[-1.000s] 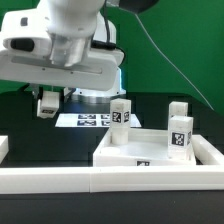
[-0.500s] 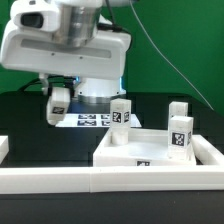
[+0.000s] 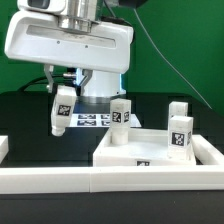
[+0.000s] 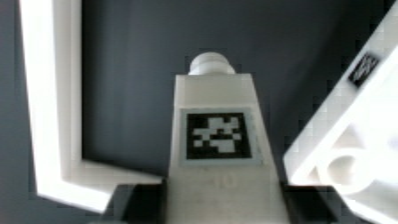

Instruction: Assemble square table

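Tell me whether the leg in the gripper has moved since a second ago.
Yes. In the exterior view, the leg held by the gripper has moved toward the view's right, closer to the marker board.

Exterior view: low, near, level across the table; wrist view: close, looking down; both share the held leg (image 3: 62,109) (image 4: 217,130).

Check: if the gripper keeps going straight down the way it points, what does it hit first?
Probably the black table. The gripper holds a tagged white leg pointing down, and the wrist view shows dark surface past the leg's tip. The square table top sits to the exterior view's right; depth unclear.
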Available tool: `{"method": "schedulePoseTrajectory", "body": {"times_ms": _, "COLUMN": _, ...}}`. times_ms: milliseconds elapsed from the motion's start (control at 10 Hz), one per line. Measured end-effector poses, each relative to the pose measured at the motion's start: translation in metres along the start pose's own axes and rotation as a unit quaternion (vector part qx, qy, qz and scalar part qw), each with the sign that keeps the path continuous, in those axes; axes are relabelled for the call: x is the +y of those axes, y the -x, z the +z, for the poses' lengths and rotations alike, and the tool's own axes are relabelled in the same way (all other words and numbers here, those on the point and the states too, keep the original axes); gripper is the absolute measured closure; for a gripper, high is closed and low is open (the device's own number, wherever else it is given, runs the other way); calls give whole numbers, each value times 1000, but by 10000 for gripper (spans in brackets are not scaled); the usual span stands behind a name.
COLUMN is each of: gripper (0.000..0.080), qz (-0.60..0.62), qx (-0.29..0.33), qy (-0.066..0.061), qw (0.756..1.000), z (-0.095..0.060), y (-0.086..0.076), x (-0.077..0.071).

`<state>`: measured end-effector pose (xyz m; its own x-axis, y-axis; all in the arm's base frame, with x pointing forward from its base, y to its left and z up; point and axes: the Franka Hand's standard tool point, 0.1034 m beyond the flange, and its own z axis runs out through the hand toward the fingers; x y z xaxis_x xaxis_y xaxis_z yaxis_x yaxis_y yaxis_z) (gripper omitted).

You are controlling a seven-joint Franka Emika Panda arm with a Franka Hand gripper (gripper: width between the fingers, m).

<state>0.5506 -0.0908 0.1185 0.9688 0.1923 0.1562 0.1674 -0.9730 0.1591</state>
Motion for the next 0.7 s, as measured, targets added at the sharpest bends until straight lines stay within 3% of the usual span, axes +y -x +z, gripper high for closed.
{"method": "schedulePoseTrajectory", "body": {"times_ms": 100, "gripper": 509, "qz": 5, "qx": 47, "qy": 4, "qw": 999, "z": -3, "y": -7, "x": -7}}
{"method": "schedulePoseTrajectory", "body": {"times_ms": 200, "gripper": 509, "qz": 11, "qx": 56, "qy": 0, "qw": 998, "z": -5, "y": -10, "x": -12}}
{"method": "schedulePoseTrajectory", "body": {"times_ms": 400, "gripper": 509, "qz": 8, "qx": 108, "qy": 21, "qw": 994, "z": -10, "y": -20, "x": -12}}
{"method": "schedulePoseTrajectory", "body": {"times_ms": 600, "gripper": 509, "qz": 13, "qx": 98, "qy": 15, "qw": 995, "z": -7, "y": -17, "x": -15}}
{"method": "schedulePoseTrajectory", "body": {"times_ms": 700, "gripper": 509, "qz": 20, "qx": 99, "qy": 9, "qw": 995, "z": -8, "y": -18, "x": -25}}
